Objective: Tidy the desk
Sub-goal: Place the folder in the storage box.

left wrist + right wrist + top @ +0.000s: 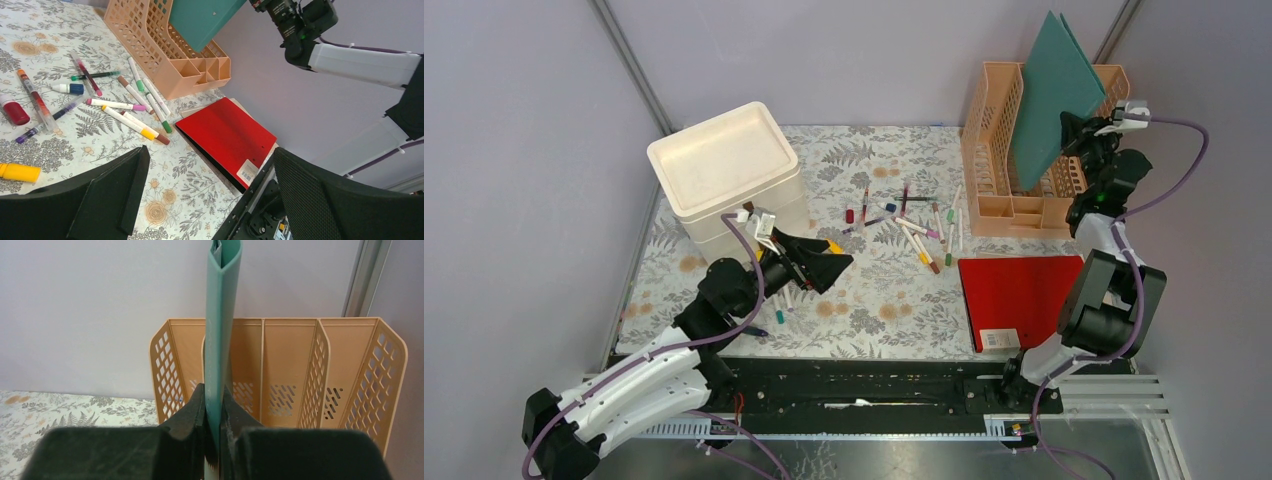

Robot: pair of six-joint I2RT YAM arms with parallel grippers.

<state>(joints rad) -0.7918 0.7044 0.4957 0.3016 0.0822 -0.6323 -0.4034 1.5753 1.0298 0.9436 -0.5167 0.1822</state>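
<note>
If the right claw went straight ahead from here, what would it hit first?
Probably the peach file rack, with the teal folder arriving before the right gripper; depth is unclear.

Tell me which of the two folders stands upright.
The teal folder, pinched by the right gripper at the peach rack; the red folder lies flat on the desk.

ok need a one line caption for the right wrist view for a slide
Right gripper shut on the edge of an upright teal folder, lined up with the peach file rack.
</note>
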